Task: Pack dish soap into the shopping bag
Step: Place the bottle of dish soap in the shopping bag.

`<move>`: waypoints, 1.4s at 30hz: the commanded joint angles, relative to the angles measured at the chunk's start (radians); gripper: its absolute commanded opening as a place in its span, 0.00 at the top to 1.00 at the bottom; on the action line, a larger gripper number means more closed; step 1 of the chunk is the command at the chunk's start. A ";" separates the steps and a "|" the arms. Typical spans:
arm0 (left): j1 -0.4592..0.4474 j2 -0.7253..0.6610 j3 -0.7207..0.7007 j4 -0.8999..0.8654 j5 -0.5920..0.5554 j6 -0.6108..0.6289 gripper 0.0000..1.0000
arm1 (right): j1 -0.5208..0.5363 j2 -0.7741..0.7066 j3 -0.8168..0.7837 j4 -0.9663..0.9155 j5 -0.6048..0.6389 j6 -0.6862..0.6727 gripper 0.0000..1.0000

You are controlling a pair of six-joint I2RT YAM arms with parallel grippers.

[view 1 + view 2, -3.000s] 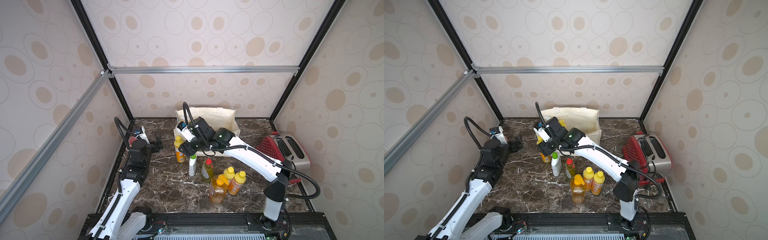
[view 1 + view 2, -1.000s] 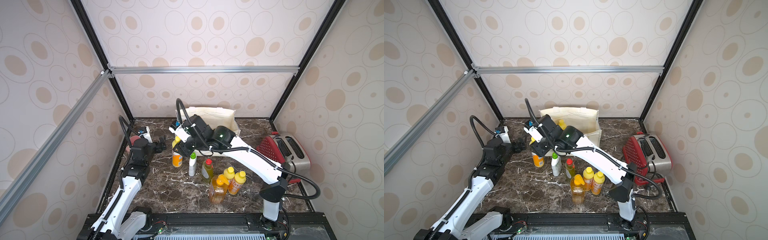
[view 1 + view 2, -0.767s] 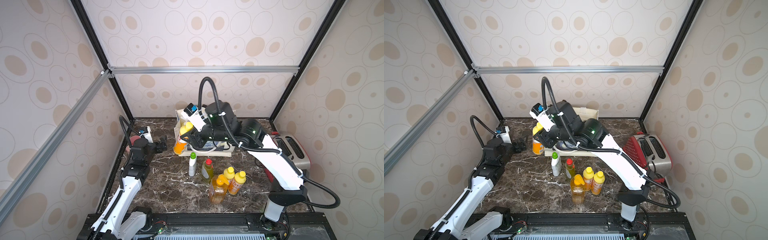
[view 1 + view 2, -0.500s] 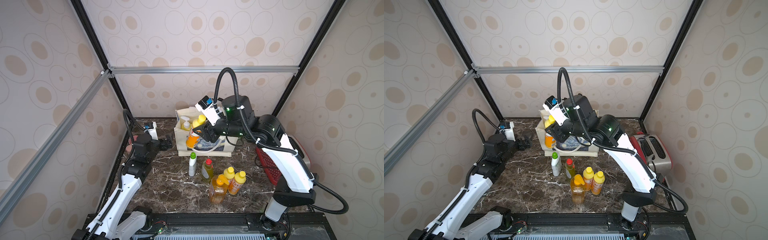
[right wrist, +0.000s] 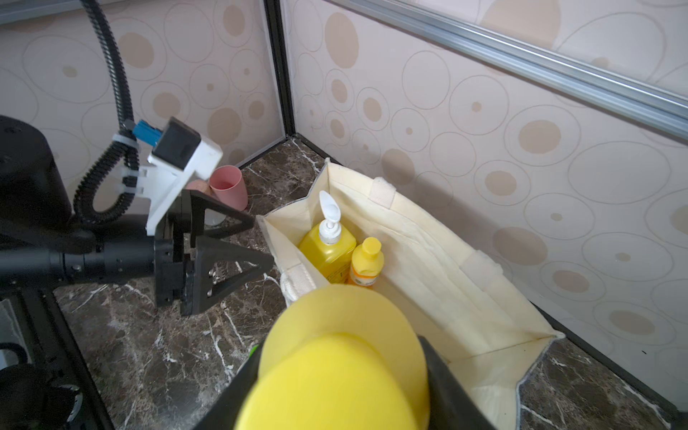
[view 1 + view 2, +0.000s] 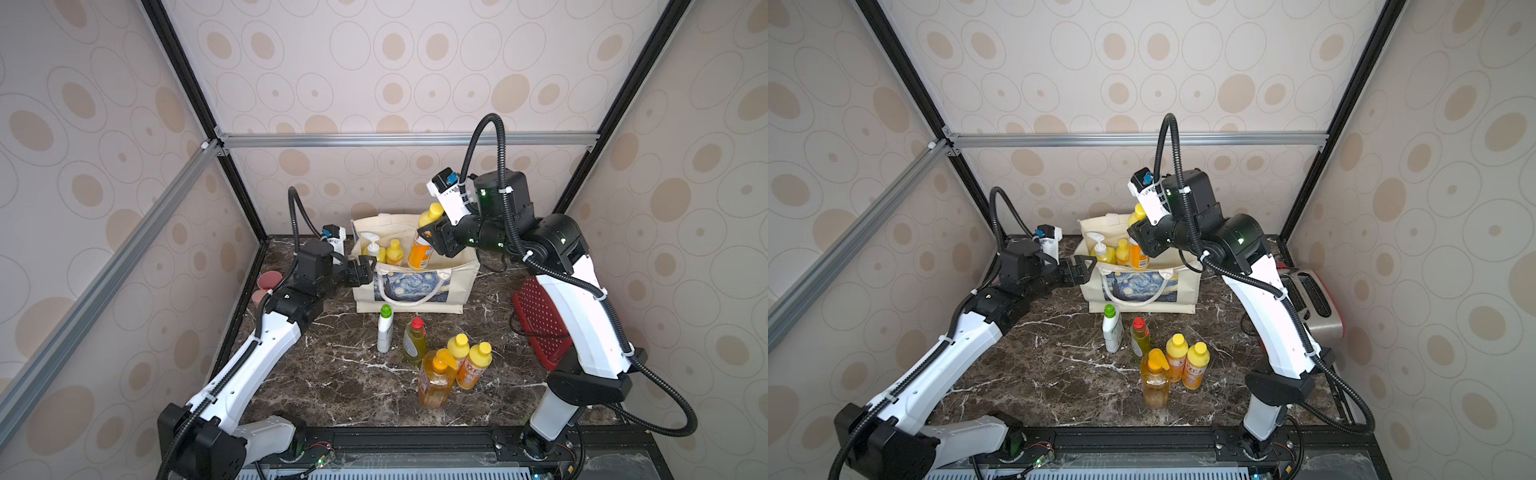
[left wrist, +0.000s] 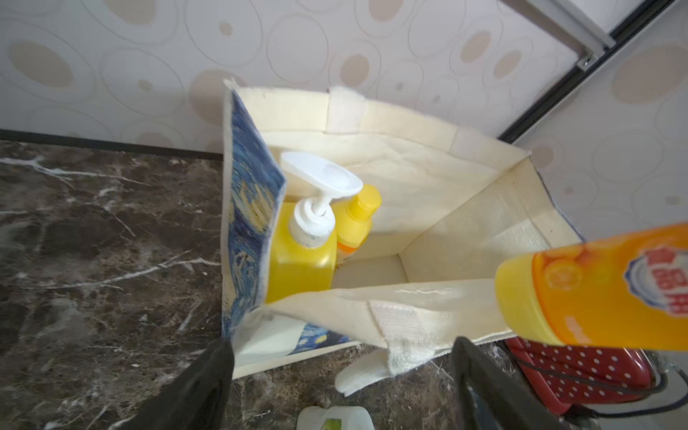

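The shopping bag [image 6: 415, 286] [image 6: 1142, 286] stands open at the back of the table. A yellow pump bottle [image 6: 371, 249] [image 7: 301, 253] and a small orange bottle [image 6: 394, 253] [image 5: 366, 260] of dish soap stand inside it. My right gripper [image 6: 432, 239] [image 5: 335, 391] is shut on another small orange yellow-capped bottle [image 6: 420, 249] [image 7: 595, 286], tilted over the bag's mouth. My left gripper [image 6: 365, 268] [image 7: 342, 353] is open at the bag's front left corner, and the rim [image 7: 409, 309] lies just ahead of its fingers. Several more dish soap bottles [image 6: 434, 376] stand in front of the bag.
A white green-capped bottle [image 6: 385, 330] and a greenish red-capped one [image 6: 414, 343] are nearest the bag. A red toaster [image 6: 540, 324] stands at the right under my right arm. A pink cup [image 6: 269, 280] [image 5: 229, 186] sits in the back left corner.
My right gripper has lifted the orange bottle from the table in front of the bag's left end and carried it up and right over the bag's mouth. My left gripper has moved right to the bag's corner.
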 commanded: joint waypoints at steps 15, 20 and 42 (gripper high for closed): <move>-0.061 0.094 0.008 0.064 -0.011 -0.054 0.73 | -0.033 0.041 -0.044 0.219 -0.073 -0.011 0.65; -0.082 0.071 -0.035 0.069 0.026 -0.054 0.88 | -0.033 0.052 -0.104 0.259 -0.091 -0.006 0.67; -0.087 0.026 -0.024 0.042 0.099 -0.039 1.00 | -0.032 0.074 -0.286 0.474 -0.096 -0.042 0.69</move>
